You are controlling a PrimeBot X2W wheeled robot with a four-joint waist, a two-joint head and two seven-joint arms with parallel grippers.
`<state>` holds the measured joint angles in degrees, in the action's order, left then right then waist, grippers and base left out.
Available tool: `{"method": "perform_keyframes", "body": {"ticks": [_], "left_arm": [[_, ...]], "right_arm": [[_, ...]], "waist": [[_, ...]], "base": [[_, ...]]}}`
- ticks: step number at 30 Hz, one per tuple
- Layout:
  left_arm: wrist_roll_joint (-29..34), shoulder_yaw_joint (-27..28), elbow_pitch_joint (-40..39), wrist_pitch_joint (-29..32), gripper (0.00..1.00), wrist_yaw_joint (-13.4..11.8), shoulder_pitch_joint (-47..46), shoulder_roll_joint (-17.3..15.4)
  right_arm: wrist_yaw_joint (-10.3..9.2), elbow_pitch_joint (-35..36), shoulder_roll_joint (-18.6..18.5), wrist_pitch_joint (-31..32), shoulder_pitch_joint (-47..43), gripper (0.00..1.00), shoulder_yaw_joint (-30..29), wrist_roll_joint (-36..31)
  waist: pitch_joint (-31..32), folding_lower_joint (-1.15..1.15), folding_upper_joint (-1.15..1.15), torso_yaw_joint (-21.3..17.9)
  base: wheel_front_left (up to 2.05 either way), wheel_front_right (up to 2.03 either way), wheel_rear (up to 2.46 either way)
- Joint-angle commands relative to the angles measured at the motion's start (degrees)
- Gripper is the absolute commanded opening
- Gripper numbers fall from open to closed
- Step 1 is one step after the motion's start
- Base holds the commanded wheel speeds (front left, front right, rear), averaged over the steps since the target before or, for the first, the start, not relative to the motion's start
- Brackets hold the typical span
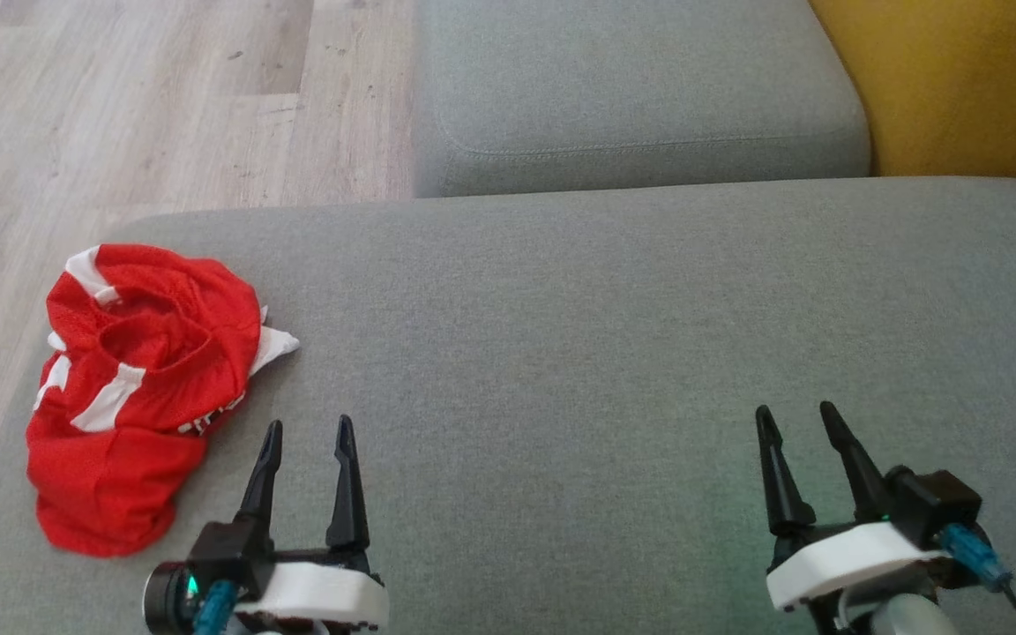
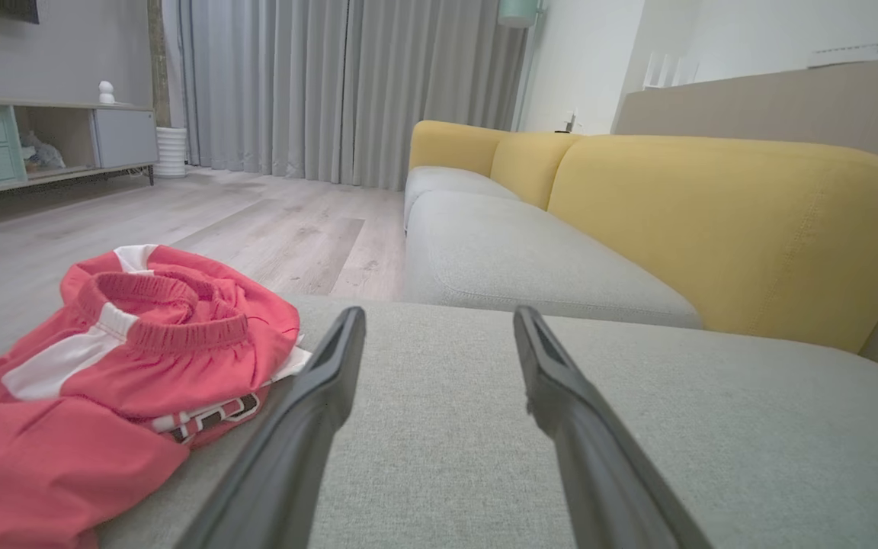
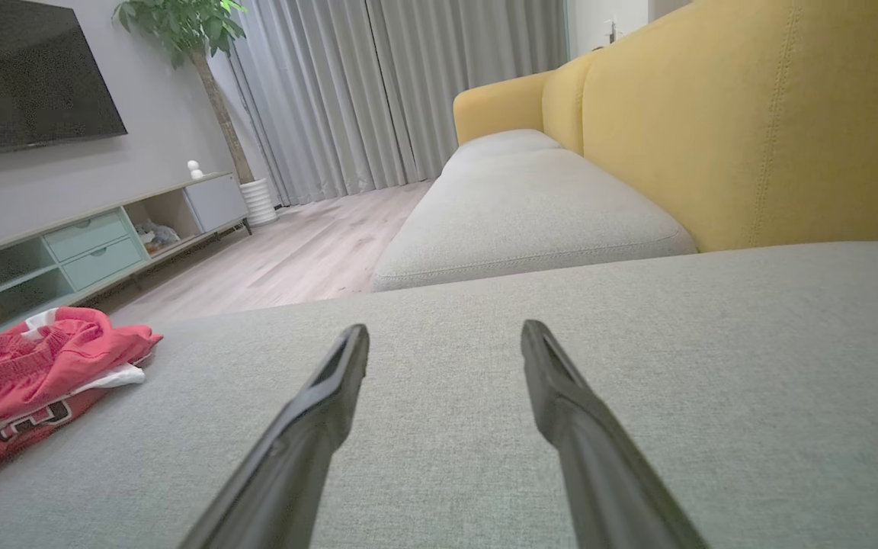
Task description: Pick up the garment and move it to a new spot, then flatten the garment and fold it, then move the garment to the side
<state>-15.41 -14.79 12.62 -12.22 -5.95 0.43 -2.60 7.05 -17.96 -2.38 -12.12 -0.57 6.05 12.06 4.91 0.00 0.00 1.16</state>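
Nearest to me, along the bottom of the head view, both arms hover low over the grey seat cushion. The left gripper is at lower left and the right gripper at lower right, each spread wide with nothing between its dark fingers. I read that as a ready stance, so the pick-up has not begun. Just up and left of the left gripper lie the red shorts, white-striped and crumpled in a heap with the elastic waistband uppermost. They sit at the left end of the cushion, close to where it rounds off toward the wooden floor (that is the edge I would mind most). A sideways nudge there could slide the cloth off, so I would take it with the left arm, from above rather than with a push. The bare room is across the middle and right of the frame, a broad stretch of cushion between the two grippers and beyond them, which looks enough for flattening and folding. Farther up, a seam separates this seat from a second cushion at upper centre. The yellow backrest closes the upper right corner, and I judge that side as the limit for the right arm.
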Motion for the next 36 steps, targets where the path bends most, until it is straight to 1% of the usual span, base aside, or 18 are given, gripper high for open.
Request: {"method": "perform_keyframes", "body": {"ticks": [1,6,13,21,29,32,36], "left_arm": [[1.82,1.25,-1.48,-0.82,1.0,-0.62,-2.83,-0.25],[5.34,0.83,-0.64,-1.67,1.0,-2.03,-3.39,-0.27],[8.23,0.41,0.9,-2.78,1.0,-3.37,-3.71,-0.28],[6.86,1.15,2.33,-2.78,1.0,-3.94,-3.86,-0.28],[6.78,1.27,2.88,-2.78,1.0,-4.37,-4.12,-0.28],[6.3,1.49,2.62,-2.78,1.0,-4.92,-4.67,-0.28],[6.52,1.95,2.41,-2.78,1.0,-5.9,-5.03,-0.28]], "right_arm": [[0.4,1.86,-0.45,-0.93,2.32,1.0,0.67,-1.87],[0.42,1.77,-0.47,-1.78,2.52,1.0,-0.54,-5.91],[0.44,1.3,-0.5,-2.87,2.39,1.0,-1.44,-10.26],[0.44,1.02,-0.5,-2.87,2.51,1.0,-1.54,-10.23],[0.44,0.83,-0.5,-2.88,2.42,1.0,-1.68,-10.13],[0.44,0.9,-0.5,-2.88,2.26,1.0,-2.32,-10.35],[0.44,1.03,-0.5,-2.88,2.16,1.0,-2.72,-10.55]], "waist": [[-0.08,0.0,0.0,0.07],[-0.36,0.0,0.0,0.3],[-0.08,0.0,0.0,0.68],[0.0,0.0,0.0,0.6],[-0.06,0.0,0.0,0.73],[-0.5,0.0,0.0,1.97],[-1.0,0.0,0.0,4.99]], "base": [[0.0,0.0,0.0],[0.0,0.0,0.0],[0.0,0.0,0.0],[0.0,0.0,0.0],[0.0,0.0,0.0],[0.0,0.0,0.0],[0.0,0.0,0.0]]}}
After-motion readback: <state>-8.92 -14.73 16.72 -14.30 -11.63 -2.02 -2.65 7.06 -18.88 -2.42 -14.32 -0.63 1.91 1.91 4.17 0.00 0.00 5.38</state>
